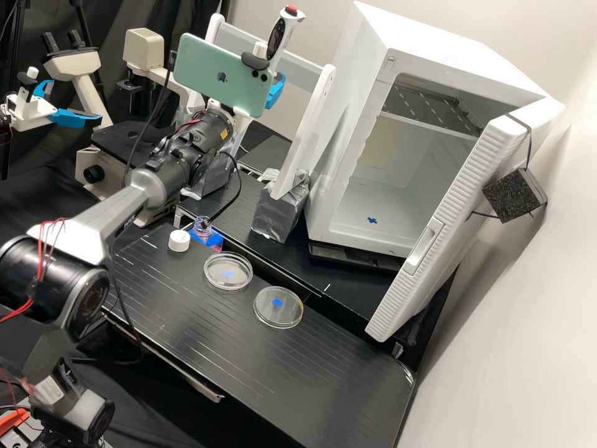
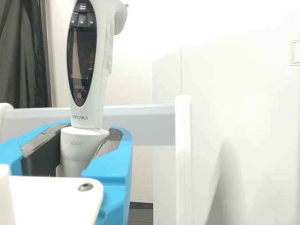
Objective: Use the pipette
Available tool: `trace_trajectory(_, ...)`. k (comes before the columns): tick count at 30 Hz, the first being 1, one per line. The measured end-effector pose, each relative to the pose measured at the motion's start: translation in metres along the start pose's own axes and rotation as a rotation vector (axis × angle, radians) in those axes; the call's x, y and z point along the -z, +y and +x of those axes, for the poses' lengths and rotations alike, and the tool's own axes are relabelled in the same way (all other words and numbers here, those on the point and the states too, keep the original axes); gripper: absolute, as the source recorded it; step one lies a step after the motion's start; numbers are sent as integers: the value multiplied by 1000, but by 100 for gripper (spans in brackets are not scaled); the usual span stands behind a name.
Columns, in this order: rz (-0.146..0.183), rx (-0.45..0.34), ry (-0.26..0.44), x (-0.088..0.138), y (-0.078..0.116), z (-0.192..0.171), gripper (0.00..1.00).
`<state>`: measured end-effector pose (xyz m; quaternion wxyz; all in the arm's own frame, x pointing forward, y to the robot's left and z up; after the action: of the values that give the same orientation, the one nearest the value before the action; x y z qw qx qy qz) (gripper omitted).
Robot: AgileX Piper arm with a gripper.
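Black bench [image 1: 311, 386], pale wall [image 1: 547, 323] behind, dark curtain [image 1: 143, 12] on your left; your landmark is the white stand [image 1: 314, 127], silver-taped at the foot. Going left to right in the high view: you've got a cream microscope [image 1: 87, 70] well left of the stand. Then a white cap [image 1: 179, 241] on the bench, forward and left of the stand, with a small bottle [image 1: 204, 230] just beside it, pink and blue showing low down. Your phone [image 1: 217, 74] sits on the arm, in front of the stand's left part. One clear dish [image 1: 228, 271] lies forward and left of the stand's taped foot, the other dish [image 1: 278, 307] straight forward of it; blue mark at the middle of each. Your gripper [image 1: 275, 91] is up at the stand's crossbar, fingers parted only by the width of the pipette [image 1: 285, 34], pads clamped on its lower body. Pipette's near upright, top above the crossbar; can't tell you if it touches the stand. White box [image 1: 373, 214] just right of the stand, door [image 1: 435, 230] swung open.
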<state>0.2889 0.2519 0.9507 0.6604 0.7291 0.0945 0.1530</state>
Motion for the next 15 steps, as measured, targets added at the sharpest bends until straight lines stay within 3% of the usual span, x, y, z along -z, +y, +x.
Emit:
trace_trajectory(3, -4, -12, 14, -2, -4, -13, 0)
trace_trajectory(10, -94, -106, 51, -8, -22, -50, 0)
trace_trajectory(15, -115, -168, 69, -11, -32, -67, 0)
